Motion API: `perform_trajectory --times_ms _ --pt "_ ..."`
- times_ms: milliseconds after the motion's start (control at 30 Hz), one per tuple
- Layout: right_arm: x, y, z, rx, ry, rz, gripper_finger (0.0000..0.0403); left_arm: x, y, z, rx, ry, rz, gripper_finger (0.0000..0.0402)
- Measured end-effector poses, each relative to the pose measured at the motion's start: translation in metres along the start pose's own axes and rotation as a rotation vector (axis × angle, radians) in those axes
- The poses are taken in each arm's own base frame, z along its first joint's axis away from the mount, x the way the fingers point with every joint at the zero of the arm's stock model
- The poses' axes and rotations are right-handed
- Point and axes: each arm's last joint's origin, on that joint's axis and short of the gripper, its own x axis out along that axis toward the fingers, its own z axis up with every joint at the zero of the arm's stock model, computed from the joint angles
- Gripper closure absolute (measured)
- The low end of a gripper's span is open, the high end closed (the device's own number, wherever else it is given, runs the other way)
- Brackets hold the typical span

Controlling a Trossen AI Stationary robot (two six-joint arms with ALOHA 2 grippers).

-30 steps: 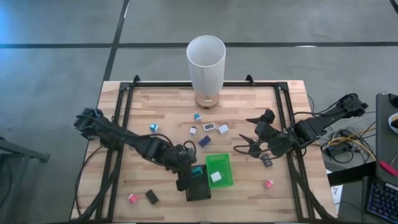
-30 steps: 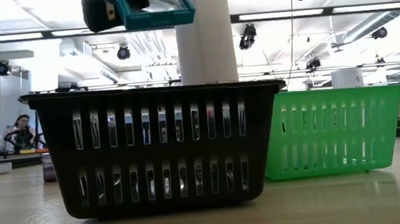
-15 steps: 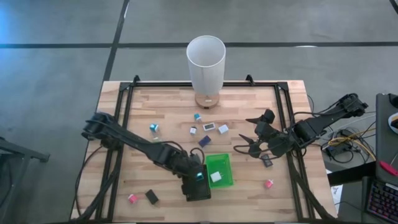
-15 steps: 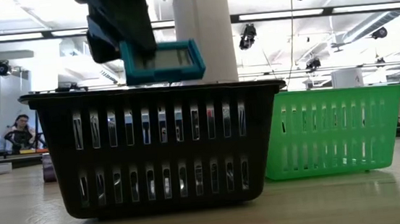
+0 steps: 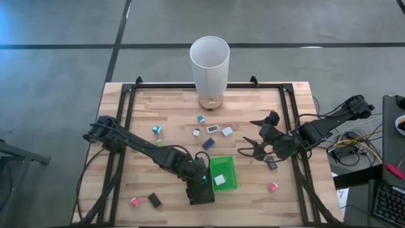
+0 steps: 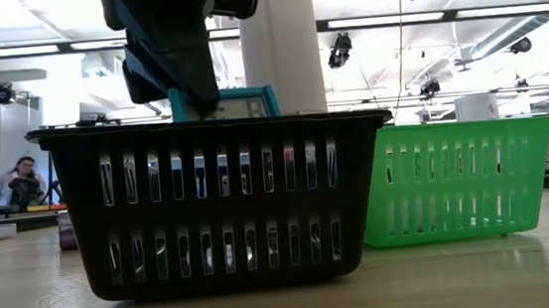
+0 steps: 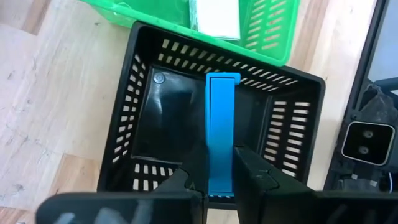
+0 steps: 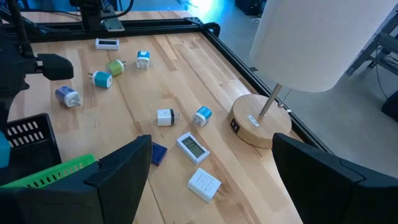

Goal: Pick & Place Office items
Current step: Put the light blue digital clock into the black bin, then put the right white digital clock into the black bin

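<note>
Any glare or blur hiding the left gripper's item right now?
Left wrist view: sharp; the teal item shows edge-on between the left gripper's fingers, inside the dim black basket. Low view: ceiling lights backlight the scene, so gripper and basket read nearly as silhouettes. High view: evenly lit, but the gripper hides most of the item.

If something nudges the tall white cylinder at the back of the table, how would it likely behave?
The white cylinder stands tall on a thin stem over a small round wooden base, so it looks top-heavy and apt to tip if pushed high up. Its wide, open, thin-walled body suggests it is light for its size. A low push on the base would probably slide it instead.
</note>
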Motion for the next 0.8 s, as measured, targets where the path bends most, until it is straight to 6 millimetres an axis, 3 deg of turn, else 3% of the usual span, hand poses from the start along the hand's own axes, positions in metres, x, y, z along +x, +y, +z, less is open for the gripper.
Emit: perform_trajectory --times_ms 233,533,800 --pt "0.0000 0.0000 0.0000 0.000 0.000 0.000 0.0078 0.0001 0.0000 0.0000 0.000 0.000 0.000 0.0355" --pt "0.0001 0.0001 -0.0001 -0.001 0.000 0.000 0.0078 0.0001 -0.0001 0.0000 -0.005 0.000 -0.001 0.0276" --pt "0.0001 0.0000 0.0000 0.000 0.000 -0.001 0.0078 0.0001 0.0002 0.0003 -0.008 0.002 -0.003 0.0284"
